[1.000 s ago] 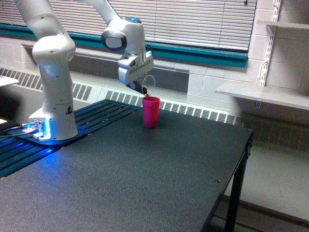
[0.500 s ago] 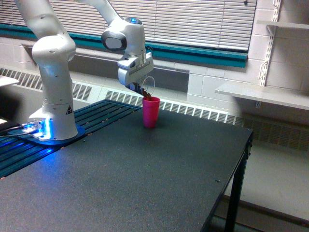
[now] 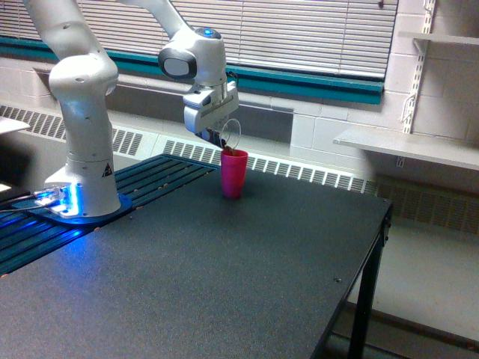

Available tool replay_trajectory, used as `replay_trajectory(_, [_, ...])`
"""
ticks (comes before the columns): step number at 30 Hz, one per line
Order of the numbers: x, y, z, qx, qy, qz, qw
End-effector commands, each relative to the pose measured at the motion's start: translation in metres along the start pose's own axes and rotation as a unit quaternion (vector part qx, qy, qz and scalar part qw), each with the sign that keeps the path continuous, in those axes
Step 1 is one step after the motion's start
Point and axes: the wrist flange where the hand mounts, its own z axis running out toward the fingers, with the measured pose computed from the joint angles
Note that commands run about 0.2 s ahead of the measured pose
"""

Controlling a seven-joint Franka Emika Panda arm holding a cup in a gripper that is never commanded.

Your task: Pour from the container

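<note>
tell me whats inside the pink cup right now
At the rim of the pink cup a bit of brown material shows, just under the tilted clear container held by the gripper. The opaque wall hides how full it is.

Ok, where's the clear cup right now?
In the exterior view, the clear cup is held tipped in the gripper, just above the pink cup's rim, left of centre.

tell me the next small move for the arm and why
Probably tip the clear cup a little further. The hand holds it tilted above the pink cup, and brown bits show at the pink rim, so the pour looks under way, not finished.
</note>
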Motion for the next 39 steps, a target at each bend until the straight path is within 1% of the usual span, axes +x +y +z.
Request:
replay_trajectory(1, [0.005,0.000,0.002,-0.006,-0.006,-0.008,0.9999])
replay_trajectory(16, [0.005,-0.005,0.000,-0.004,-0.013,-0.018,0.9997])
replay_trajectory(19, [0.003,-0.005,0.000,-0.005,-0.019,-0.020,0.9996])
replay_trajectory(23, [0.003,-0.008,-0.002,0.002,-0.022,-0.020,0.9995])
replay_trajectory(32, [0.004,-0.011,-0.004,0.004,-0.024,-0.023,0.9994])
replay_trajectory(37, [0.004,-0.011,-0.005,0.003,-0.031,-0.021,0.9993])
replay_trajectory(39, [0.004,-0.012,-0.006,0.006,-0.031,-0.020,0.9993])
